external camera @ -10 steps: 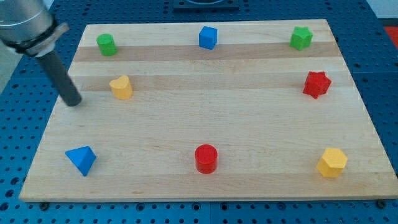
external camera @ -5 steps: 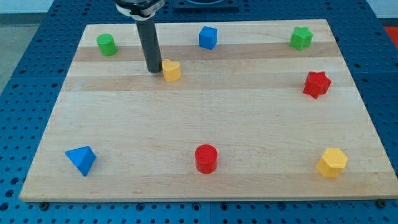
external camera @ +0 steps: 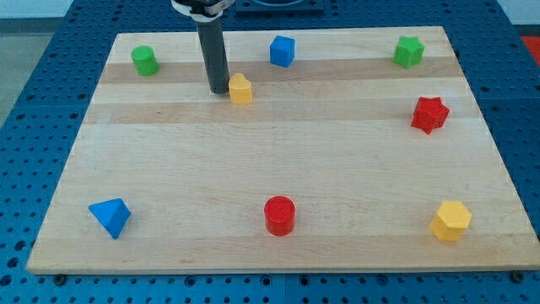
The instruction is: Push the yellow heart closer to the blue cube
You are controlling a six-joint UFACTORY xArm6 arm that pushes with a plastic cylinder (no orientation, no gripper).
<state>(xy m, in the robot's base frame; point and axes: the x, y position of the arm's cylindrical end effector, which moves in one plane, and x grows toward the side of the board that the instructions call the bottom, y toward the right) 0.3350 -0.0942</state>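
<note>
The yellow heart [external camera: 241,89] lies on the wooden board [external camera: 278,177], below and to the left of the blue cube [external camera: 283,51], about a block's width of board between them. The dark rod comes down from the view's top. My tip [external camera: 218,89] rests on the board, touching or almost touching the heart's left side.
A green cylinder [external camera: 144,61] sits at top left and a green star [external camera: 408,51] at top right. A red star [external camera: 429,114] is at the right edge. Along the bottom lie a blue pyramid [external camera: 110,217], a red cylinder [external camera: 279,215] and a yellow hexagon [external camera: 450,221].
My tip swept from the board's left edge to the right and slightly up, pushing the yellow heart up and right toward the blue cube. Other blocks have not moved.
</note>
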